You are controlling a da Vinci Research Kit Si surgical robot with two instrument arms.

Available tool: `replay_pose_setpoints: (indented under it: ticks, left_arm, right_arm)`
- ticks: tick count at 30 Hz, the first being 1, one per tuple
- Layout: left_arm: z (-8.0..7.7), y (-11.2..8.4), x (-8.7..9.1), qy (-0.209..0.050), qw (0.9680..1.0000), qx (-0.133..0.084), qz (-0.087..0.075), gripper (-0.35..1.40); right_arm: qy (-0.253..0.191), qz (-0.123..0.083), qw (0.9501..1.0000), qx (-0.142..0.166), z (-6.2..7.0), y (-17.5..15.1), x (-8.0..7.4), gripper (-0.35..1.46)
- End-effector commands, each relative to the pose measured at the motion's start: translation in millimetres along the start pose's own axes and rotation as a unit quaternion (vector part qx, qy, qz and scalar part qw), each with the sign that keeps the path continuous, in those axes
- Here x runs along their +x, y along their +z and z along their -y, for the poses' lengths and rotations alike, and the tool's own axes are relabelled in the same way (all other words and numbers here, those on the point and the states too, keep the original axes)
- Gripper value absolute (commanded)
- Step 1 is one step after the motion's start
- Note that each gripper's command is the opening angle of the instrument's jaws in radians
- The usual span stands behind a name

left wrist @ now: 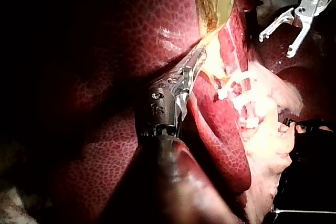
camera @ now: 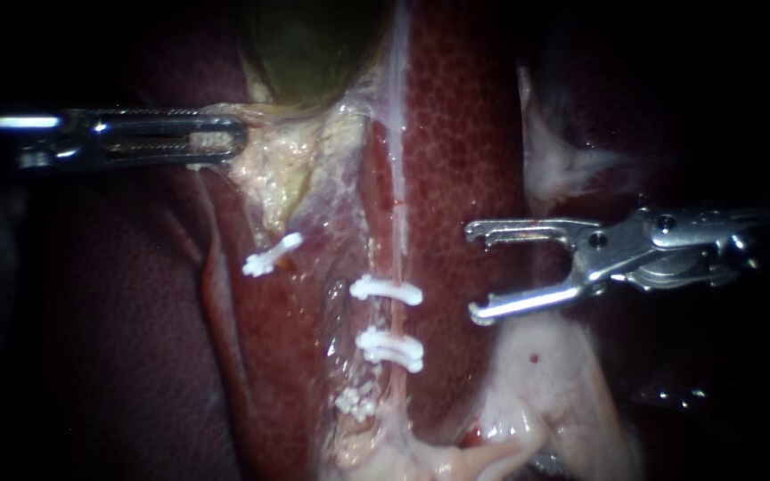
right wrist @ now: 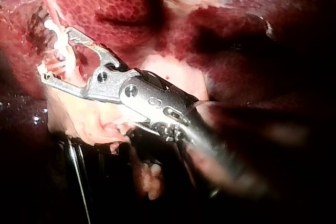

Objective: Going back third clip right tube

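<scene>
The right instrument (camera: pixel 474 272) is holding its jaws wide apart with nothing between them, hovering over the liver (camera: pixel 456 160). Just ahead of its jaw tips, across a strip of liver, the right tube (camera: pixel 397 254) is running crosswise to the instrument and carrying three white clips. The upper clip (camera: pixel 387 290) is sitting level with the gap between the jaws, and the lower two clips are sitting just past the lower jaw. Farther ahead, beyond the tube, a lone clip (camera: pixel 271 255) is lying on the tissue. The left instrument (camera: pixel 229 141) is clamping its jaws together on pale tissue (camera: pixel 287 169) at the edge of the gallbladder (camera: pixel 309 44), well apart from the right instrument.

Only the endoscope view is showing bare liver separating the open jaws from the clips. In the right wrist view the clips are appearing through the gap between the jaws, so the spacing cannot be judged there. The left wrist view is showing the left instrument's jaws biting tissue directly under the gallbladder, with the right instrument gaping beyond the clips.
</scene>
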Motion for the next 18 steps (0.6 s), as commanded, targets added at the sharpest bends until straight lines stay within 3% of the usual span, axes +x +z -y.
replay_pose_setpoints:
  ticks: [1,12,18]
  left_arm:
    - [0.1,0.3,0.4,0.001,1.0000,0.000,-0.004,-0.15]
    - [0.8,5.1,3.8,0.007,0.9993,0.012,-0.034,-0.15]
    - [1.3,7.0,4.8,0.004,0.9991,0.014,-0.040,-0.13]
  right_arm:
    - [0.000,0.000,1.0000,0.000,-0.1,0.0,-0.2,0.60]
    - [0.000,0.000,1.0000,0.000,-0.1,0.1,-0.3,0.60]
    - [0.000,0.000,1.0000,0.000,-0.1,0.1,-0.3,0.60]
